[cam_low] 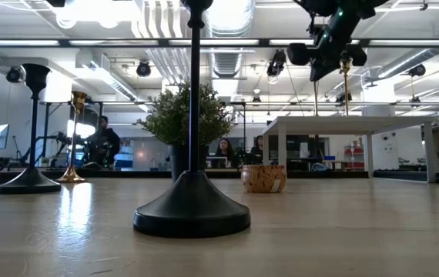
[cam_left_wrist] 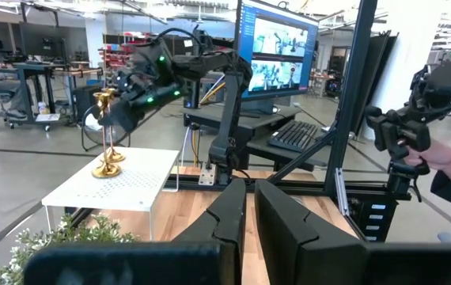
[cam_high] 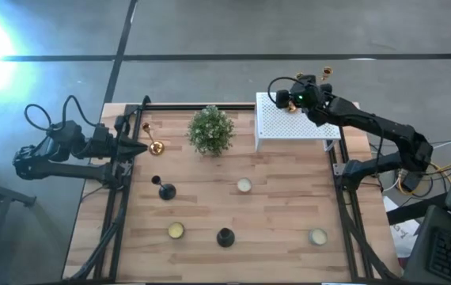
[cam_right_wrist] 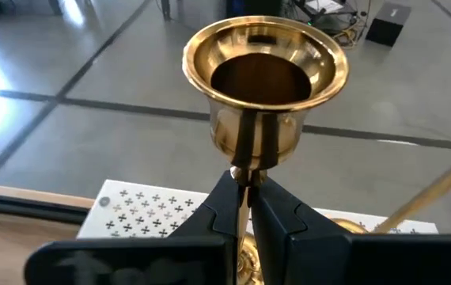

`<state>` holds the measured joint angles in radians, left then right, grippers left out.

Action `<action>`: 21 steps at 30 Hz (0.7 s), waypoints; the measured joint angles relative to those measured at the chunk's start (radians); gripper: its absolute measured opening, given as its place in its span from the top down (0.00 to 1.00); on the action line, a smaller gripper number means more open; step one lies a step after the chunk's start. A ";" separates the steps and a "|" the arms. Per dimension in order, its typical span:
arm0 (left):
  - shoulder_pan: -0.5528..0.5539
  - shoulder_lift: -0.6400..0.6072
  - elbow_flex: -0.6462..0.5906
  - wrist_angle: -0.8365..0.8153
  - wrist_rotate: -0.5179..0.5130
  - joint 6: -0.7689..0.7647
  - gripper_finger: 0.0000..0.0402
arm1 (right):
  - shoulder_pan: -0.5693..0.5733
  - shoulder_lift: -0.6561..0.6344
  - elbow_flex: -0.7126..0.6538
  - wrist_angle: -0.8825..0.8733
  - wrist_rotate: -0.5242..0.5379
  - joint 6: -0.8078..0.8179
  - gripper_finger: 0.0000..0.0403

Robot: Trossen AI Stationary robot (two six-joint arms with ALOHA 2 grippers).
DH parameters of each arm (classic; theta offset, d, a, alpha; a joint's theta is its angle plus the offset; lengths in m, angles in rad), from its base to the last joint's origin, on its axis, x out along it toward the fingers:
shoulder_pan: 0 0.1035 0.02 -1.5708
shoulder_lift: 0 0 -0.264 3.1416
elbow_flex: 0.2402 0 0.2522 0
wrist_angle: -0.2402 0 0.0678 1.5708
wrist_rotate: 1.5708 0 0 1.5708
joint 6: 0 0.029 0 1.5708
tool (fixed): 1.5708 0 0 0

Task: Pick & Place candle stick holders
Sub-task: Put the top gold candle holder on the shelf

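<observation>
The white perforated box (cam_high: 293,120) stands at the table's (cam_high: 281,214) far right corner, with the potted plant (cam_high: 210,131) just to its left. A gold candle stick holder (cam_high: 155,146) stands left of the plant. Nearer the front, two black candle stick holders (cam_high: 166,191) (cam_high: 225,237) stand among three small bowls (cam_high: 244,185) (cam_high: 176,230) (cam_high: 317,236).

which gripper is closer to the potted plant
Left. The left gripper sits a short way from the potted plant, beside a gold holder; the right gripper is over the white box, farther away.
</observation>
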<state>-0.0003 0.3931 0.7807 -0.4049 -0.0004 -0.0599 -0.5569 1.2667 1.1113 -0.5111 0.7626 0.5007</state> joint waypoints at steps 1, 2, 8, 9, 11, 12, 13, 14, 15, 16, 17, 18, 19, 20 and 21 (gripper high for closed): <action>0.000 0.000 0.000 0.000 0.000 0.000 0.91 | -0.005 0.010 0.002 0.000 0.001 -0.001 0.97; 0.000 0.000 0.000 0.000 0.000 0.000 0.91 | -0.009 0.017 0.007 -0.001 0.001 -0.002 0.97; 0.000 0.000 0.000 0.000 0.000 0.000 0.91 | -0.028 0.013 0.010 -0.029 0.005 -0.003 0.97; 0.000 0.000 0.000 0.000 0.000 0.000 0.91 | -0.031 0.007 0.010 -0.046 0.013 0.001 0.97; 0.000 0.000 0.000 0.000 0.000 0.000 0.91 | -0.034 -0.005 0.010 -0.081 0.028 0.012 0.97; 0.000 0.000 0.000 0.000 0.000 0.000 0.91 | -0.036 -0.010 0.009 -0.087 0.028 0.013 0.97; 0.000 0.000 0.000 0.000 0.000 0.000 0.91 | -0.037 -0.013 0.007 -0.089 0.028 0.015 0.97; 0.000 0.000 0.000 0.000 0.000 0.000 0.91 | -0.039 -0.016 0.005 -0.089 0.028 0.015 0.97; 0.000 0.000 0.000 0.000 0.000 0.000 0.91 | -0.039 -0.017 0.005 -0.090 0.027 0.015 0.97; 0.000 0.000 0.000 0.000 0.000 0.000 0.91 | -0.039 -0.017 0.005 -0.090 0.026 0.014 0.97; 0.000 0.000 0.000 0.000 0.000 0.000 0.91 | -0.040 -0.017 0.005 -0.089 0.026 0.013 0.97; 0.000 0.000 0.000 0.000 0.000 0.000 0.91 | -0.040 -0.017 0.005 -0.089 0.026 0.013 0.97; 0.000 0.000 0.000 0.000 0.000 0.000 0.91 | -0.040 -0.016 0.005 -0.089 0.025 0.010 0.97; 0.000 0.000 0.000 0.000 0.000 0.000 0.91 | -0.040 -0.015 0.005 -0.087 0.023 0.007 0.97; 0.000 0.000 0.000 0.000 0.000 0.000 0.91 | -0.040 -0.015 0.005 -0.084 0.022 0.001 0.97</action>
<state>-0.0002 0.3931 0.7807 -0.4046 -0.0002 -0.0597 -0.5968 1.2518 1.1164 -0.5948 0.7842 0.5013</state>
